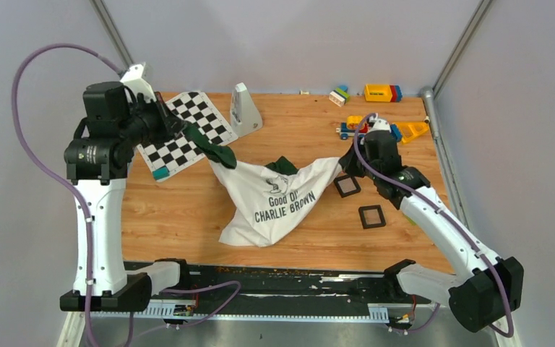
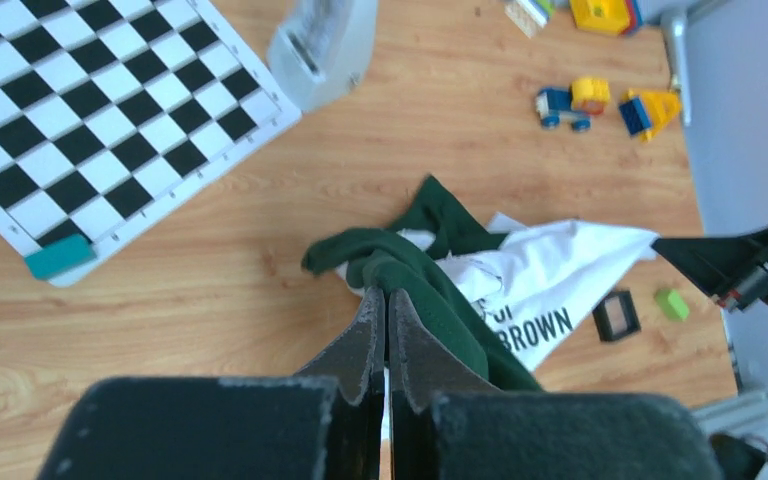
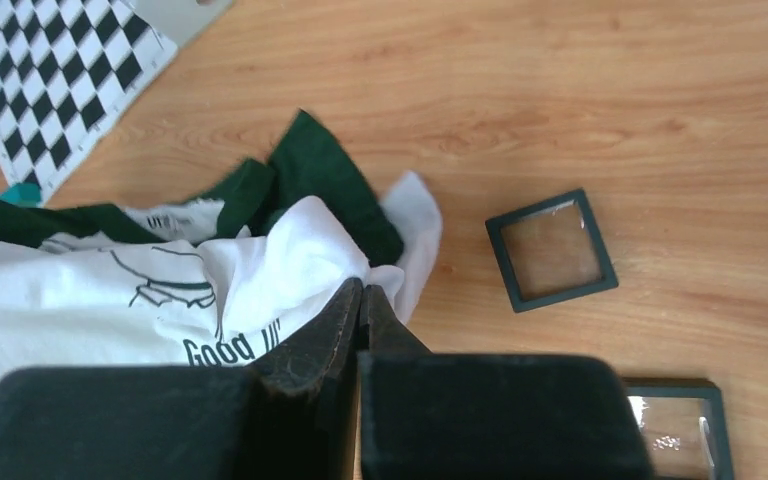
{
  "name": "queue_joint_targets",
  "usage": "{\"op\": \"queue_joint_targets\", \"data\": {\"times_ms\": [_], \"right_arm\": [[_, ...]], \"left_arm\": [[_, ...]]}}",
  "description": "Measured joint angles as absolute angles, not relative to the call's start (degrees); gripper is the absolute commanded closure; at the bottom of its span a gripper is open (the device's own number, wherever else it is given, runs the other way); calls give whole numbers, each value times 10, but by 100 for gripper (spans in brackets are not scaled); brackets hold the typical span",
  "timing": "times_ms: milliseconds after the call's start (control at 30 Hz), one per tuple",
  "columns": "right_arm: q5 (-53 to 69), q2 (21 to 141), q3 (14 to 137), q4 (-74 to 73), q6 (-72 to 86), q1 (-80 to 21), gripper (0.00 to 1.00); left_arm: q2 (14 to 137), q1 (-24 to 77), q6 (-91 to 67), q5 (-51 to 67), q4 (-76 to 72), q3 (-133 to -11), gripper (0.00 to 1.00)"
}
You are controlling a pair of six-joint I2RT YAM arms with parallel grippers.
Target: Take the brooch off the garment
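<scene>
The garment (image 1: 274,206), a white T-shirt with dark green sleeves and "Good Ol' Charlie Brown" print, hangs stretched between both grippers above the table. My left gripper (image 1: 188,134) is shut on a green sleeve (image 2: 430,285) at the upper left; its tips (image 2: 387,292) are pinched on the fabric. My right gripper (image 1: 347,160) is shut on a fold of white cloth (image 3: 300,260) at the shirt's right end; its tips (image 3: 362,288) are pressed together. I cannot make out the brooch in any view.
Two small black square trays (image 1: 347,186) (image 1: 372,216) lie right of the shirt. The chequered mat (image 1: 202,119) and a white wedge-shaped object (image 1: 244,108) are at the back left. Toy blocks (image 1: 383,92) and a toy car (image 1: 350,129) sit at the back right.
</scene>
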State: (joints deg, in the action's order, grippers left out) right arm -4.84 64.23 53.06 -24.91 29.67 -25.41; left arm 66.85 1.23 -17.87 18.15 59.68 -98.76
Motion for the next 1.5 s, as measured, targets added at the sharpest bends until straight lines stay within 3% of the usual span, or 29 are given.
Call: {"op": "queue_joint_targets", "data": {"times_ms": [200, 333, 533, 767, 967, 1133, 1233, 1367, 1500], "right_arm": [[-58, 645, 696, -309, 277, -237, 100], [-79, 624, 781, -315, 269, -231, 100], [-86, 528, 797, -323, 271, -229, 100], [-63, 455, 712, -331, 295, -229, 100], [-9, 598, 740, -354, 299, -229, 100], [41, 754, 899, -401, 299, -228, 100], [72, 779, 994, -410, 300, -225, 100], [109, 745, 1015, -412, 305, -209, 100], [156, 672, 902, -404, 312, -149, 100]], "left_arm": [[728, -17, -185, 121, 648, -1195, 100], [707, -19, -187, 29, 648, -1254, 100], [578, -20, -191, -83, 621, -1191, 100], [510, -20, -192, -74, 609, -1124, 100], [624, -20, -191, 25, 623, -1077, 100], [796, -23, -190, 17, 654, -1196, 100], [819, -25, -192, -6, 667, -1250, 100], [730, -26, -203, -7, 650, -1208, 100], [569, -27, -222, 43, 610, -1040, 100]]}}
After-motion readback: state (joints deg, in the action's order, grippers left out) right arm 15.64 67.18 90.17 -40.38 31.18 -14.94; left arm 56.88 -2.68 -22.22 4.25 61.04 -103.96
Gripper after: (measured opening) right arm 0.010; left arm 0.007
